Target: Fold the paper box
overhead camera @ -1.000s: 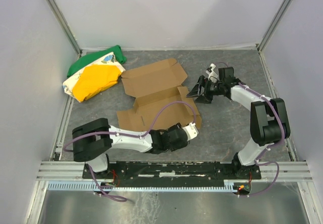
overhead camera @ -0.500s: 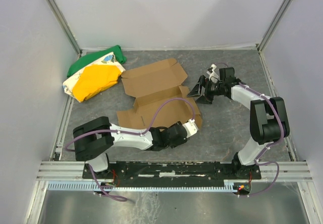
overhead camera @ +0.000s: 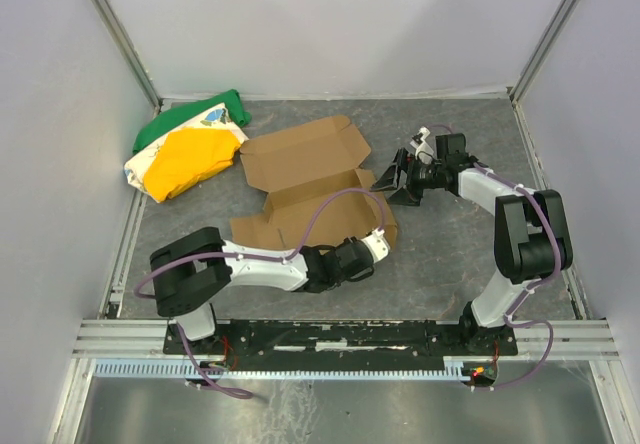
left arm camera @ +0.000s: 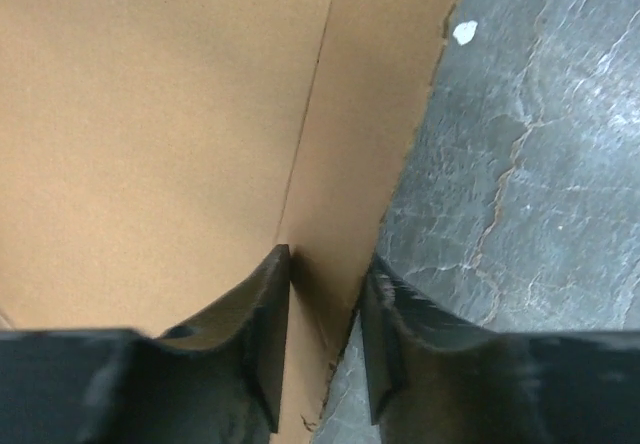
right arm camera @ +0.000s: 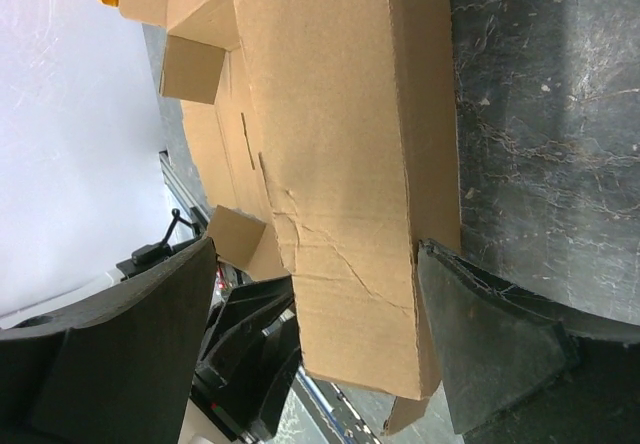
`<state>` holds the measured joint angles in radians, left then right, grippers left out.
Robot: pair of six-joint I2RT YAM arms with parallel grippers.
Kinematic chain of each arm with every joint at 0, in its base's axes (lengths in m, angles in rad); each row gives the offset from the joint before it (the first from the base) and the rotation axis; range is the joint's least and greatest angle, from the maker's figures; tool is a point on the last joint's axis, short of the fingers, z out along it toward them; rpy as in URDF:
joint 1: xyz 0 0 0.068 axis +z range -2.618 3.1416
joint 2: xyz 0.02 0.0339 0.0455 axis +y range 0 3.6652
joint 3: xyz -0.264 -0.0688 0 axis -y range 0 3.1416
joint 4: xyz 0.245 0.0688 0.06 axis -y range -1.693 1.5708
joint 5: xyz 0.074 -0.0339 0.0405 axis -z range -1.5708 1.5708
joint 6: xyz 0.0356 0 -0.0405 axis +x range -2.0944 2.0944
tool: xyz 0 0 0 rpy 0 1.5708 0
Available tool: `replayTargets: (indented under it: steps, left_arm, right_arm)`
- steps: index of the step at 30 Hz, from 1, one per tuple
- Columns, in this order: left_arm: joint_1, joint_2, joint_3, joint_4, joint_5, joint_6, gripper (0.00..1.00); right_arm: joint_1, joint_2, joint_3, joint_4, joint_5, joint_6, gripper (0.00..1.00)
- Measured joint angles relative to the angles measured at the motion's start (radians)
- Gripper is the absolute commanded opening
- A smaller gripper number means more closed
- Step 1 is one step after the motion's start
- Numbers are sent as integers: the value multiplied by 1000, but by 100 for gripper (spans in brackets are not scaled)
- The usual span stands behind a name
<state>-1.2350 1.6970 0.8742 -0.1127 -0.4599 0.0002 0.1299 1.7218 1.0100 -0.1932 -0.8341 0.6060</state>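
left wrist view showed the left gripper (left arm camera: pixel 325 334) had narrowed its jaws around an edge flap of the paper box (left arm camera: pixel 150 114) just ahead, a true pinch impossible to tell, while the right gripper (right arm camera: pixel 312 254) hung spread wide facing the box, so raising that flap seemed next

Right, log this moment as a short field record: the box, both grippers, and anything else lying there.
paper box: brown cardboard, lying opened out, not yet folded into shape
left gripper: at the box's near right edge, jaws either side of a narrow flap; grip unclear
right gripper: open wide, just off the box's right side, holding nothing
cloth bundle: green, yellow and white, left of the box
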Motion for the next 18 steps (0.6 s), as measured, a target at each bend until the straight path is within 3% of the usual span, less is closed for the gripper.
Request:
replayTargets:
  steps: [2, 12, 18]
  left_arm:
    - [11, 0, 0, -12, 18, 2, 20]
    - [68, -95, -69, 10, 130, 0, 18]
    - [104, -134, -113, 43, 203, -32, 18]
  right_arm:
    - [-1, 0, 0, 3, -2, 0, 89]
    - [-10, 18, -2, 87, -51, 55, 90]
    - [-12, 27, -5, 121, -75, 78, 96]
